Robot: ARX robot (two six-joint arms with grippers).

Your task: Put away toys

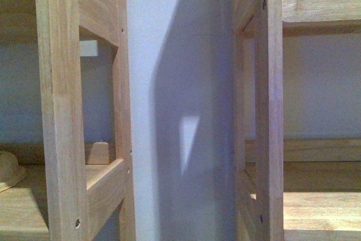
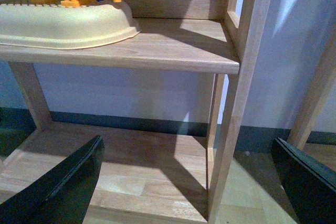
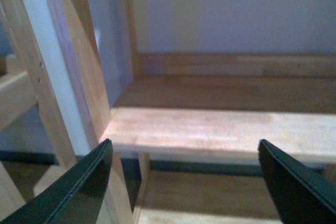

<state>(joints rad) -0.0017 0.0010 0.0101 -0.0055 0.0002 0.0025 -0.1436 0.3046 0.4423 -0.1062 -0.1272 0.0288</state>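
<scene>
Pale wood shelving fills every view; both tools spread wide and carrying nothing.
The left tool (image 2: pixel 186 182) faces a shelf (image 2: pixel 173 51) bearing a cream tray (image 2: pixel 63 24), apparently scouting; the right tool (image 3: pixel 184 182) faces bare boards. No plush toy shows anywhere, so its place relative to either tool cannot be told.

Dim, soft-focus frames; hard slanting shadows.

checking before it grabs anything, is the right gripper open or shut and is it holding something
Open and empty: in the right wrist view the right gripper has its two dark fingers spread wide apart, with only the bare wooden shelf between them.
</scene>
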